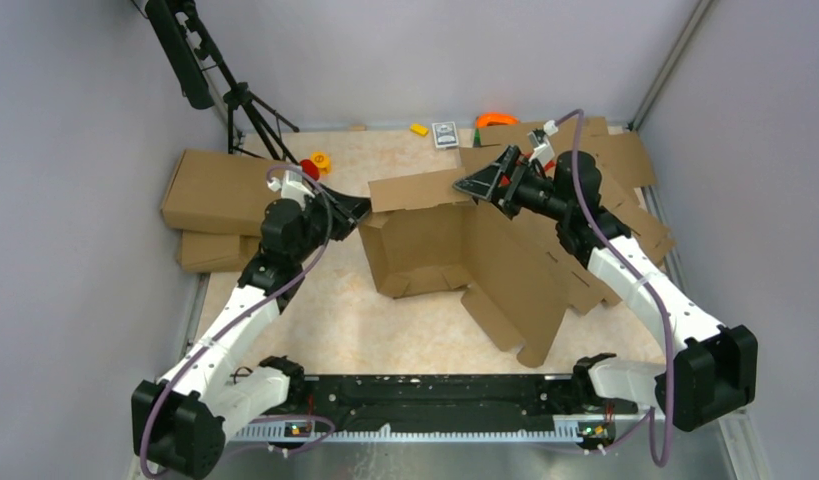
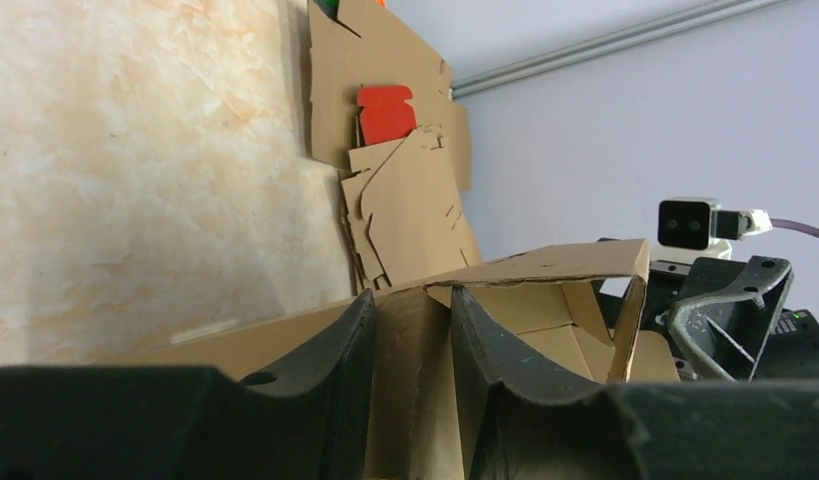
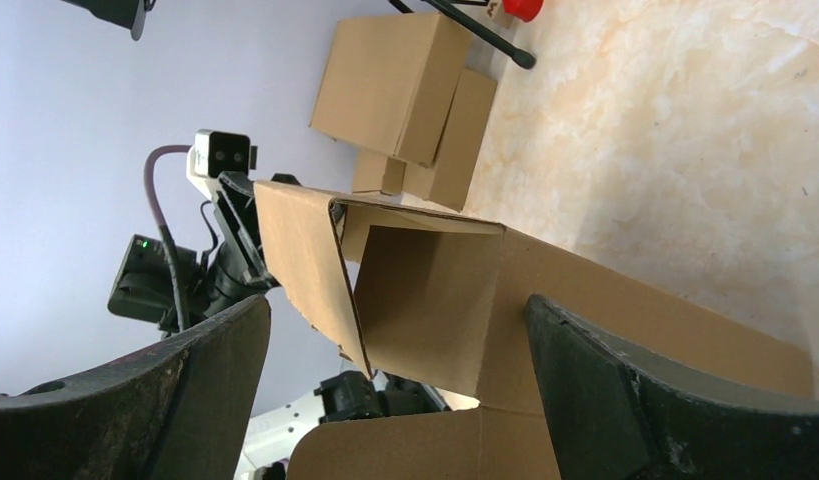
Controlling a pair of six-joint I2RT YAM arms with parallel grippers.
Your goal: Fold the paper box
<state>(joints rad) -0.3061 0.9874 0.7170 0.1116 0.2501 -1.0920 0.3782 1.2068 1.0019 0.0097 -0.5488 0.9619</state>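
The paper box point(image 1: 430, 245) stands half-formed in the middle of the table, brown corrugated card with raised walls and a long flap lying out toward the front right. My left gripper point(image 1: 357, 212) is at its left end. In the left wrist view the left gripper point(image 2: 413, 345) has a folded wall of the paper box point(image 2: 545, 270) filling the gap between its fingers point(image 2: 360, 340). My right gripper point(image 1: 482, 185) hovers at the box's back right corner. Seen from its own wrist, the right gripper point(image 3: 395, 330) stands wide open around a corner of the paper box point(image 3: 435, 300).
Two closed cardboard boxes point(image 1: 215, 190) sit at the left edge. Flat cardboard sheets point(image 1: 625, 170) are heaped at the back right. A tripod point(image 1: 240, 100) stands at the back left, with red and yellow toys point(image 1: 315, 163) beside it. A card deck point(image 1: 445, 134) lies at the back.
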